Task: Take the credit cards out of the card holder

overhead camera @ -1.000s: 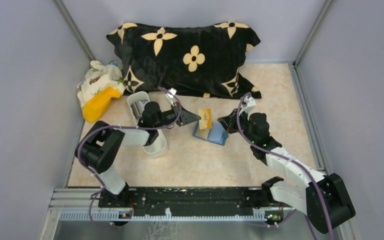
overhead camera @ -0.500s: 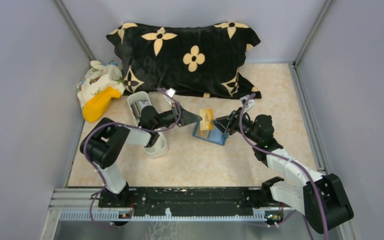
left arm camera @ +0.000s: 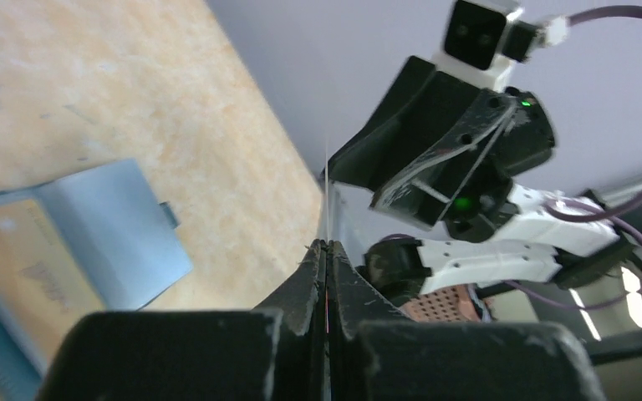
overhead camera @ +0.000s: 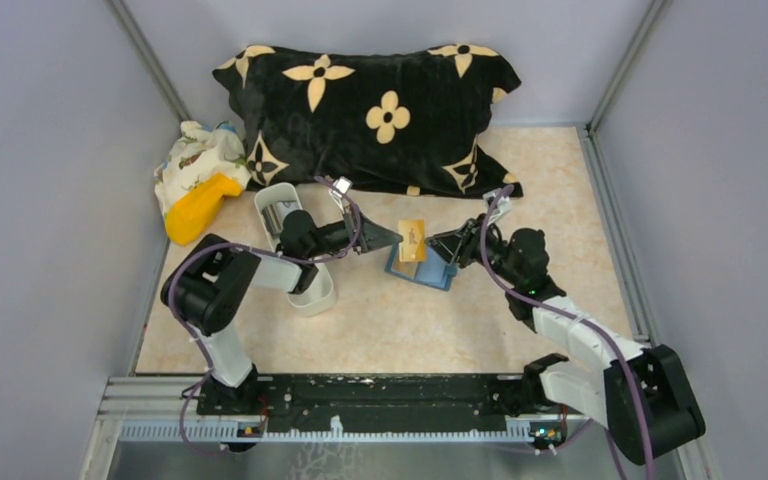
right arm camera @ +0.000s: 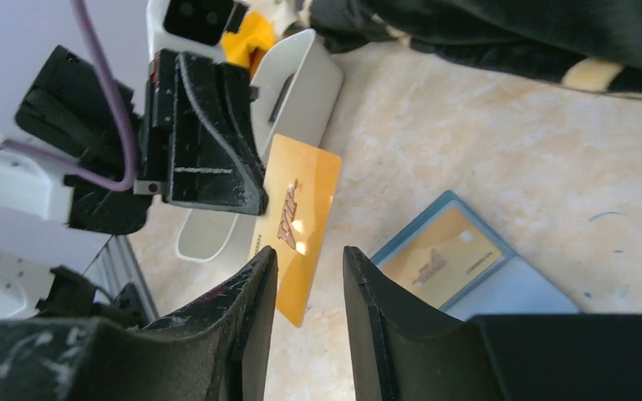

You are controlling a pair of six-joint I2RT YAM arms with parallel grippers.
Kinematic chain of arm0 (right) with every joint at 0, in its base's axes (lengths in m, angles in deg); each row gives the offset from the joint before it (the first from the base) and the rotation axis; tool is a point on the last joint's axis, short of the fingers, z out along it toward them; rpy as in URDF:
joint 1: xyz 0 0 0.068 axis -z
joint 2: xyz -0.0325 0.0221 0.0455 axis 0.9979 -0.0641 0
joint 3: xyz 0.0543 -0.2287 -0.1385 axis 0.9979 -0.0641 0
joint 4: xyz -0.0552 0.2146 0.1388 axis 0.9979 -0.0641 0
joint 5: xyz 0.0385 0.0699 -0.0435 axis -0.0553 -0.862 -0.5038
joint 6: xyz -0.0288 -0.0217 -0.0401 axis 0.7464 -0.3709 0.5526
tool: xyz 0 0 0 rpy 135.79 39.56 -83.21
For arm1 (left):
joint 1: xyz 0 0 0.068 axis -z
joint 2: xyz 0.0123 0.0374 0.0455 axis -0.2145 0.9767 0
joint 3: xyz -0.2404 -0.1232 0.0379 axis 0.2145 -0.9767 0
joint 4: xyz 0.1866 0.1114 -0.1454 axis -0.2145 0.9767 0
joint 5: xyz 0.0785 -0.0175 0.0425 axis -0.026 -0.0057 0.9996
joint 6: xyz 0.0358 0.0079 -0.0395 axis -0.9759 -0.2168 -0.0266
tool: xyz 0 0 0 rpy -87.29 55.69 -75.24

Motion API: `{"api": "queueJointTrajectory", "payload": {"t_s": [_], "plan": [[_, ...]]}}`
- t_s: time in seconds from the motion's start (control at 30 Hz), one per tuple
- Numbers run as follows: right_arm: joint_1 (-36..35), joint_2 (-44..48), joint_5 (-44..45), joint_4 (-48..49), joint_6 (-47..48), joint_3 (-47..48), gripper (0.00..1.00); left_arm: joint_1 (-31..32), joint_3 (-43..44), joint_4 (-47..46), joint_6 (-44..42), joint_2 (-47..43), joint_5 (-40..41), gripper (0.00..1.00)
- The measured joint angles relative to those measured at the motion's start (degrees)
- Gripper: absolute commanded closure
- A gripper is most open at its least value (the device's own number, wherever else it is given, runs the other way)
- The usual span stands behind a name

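My left gripper (overhead camera: 396, 236) is shut on a gold credit card (overhead camera: 412, 236) and holds it flat above the table. In the left wrist view the card (left arm camera: 326, 192) shows only as a thin edge rising from the closed fingertips of that gripper (left arm camera: 326, 244). The blue card holder (overhead camera: 422, 268) lies open on the table just below, with another tan card (right arm camera: 439, 259) in its left half. My right gripper (right arm camera: 309, 251) is open, and its fingertips are just short of the held card's (right arm camera: 297, 209) right edge. I see no contact between them.
A white oblong tray (overhead camera: 318, 300) stands under the left arm. A black pillow with tan flowers (overhead camera: 370, 110) fills the back. A yellow object (overhead camera: 198, 208) and a patterned cloth (overhead camera: 195, 155) lie at the back left. Grey walls close both sides.
My right gripper has opened from shut and moved left toward the held card. The left gripper has stayed shut on the card, almost still.
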Motion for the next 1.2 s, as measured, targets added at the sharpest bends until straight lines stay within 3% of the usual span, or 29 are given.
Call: {"api": "queueJointTrajectory", "payload": {"t_s": [0.3, 0.47, 0.67, 1.03, 1.2], "plan": [[2.84, 1.40, 11.61, -6.51, 0.02, -0.02, 0.67, -3.58, 3.98, 37.31, -13.90, -16.55, 10.45, 1.00], [2.84, -3.69, 11.89, -6.71, -0.57, -0.04, 0.67, -7.32, 13.99, 63.21, -21.24, -19.98, 18.32, 1.00], [2.84, -8.37, 10.67, -6.93, -0.61, -0.11, 0.67, -13.33, 16.81, 82.12, -27.19, -23.85, 28.26, 1.00], [2.84, -10.99, 7.82, -6.82, -1.03, -0.09, 0.67, -24.81, 25.27, 97.46, -33.68, -24.37, 32.83, 1.00], [2.84, -13.20, 6.97, -6.86, -1.03, -0.11, 0.67, -28.20, 28.94, 99.97, -36.15, -24.26, 32.76, 1.00]]}}
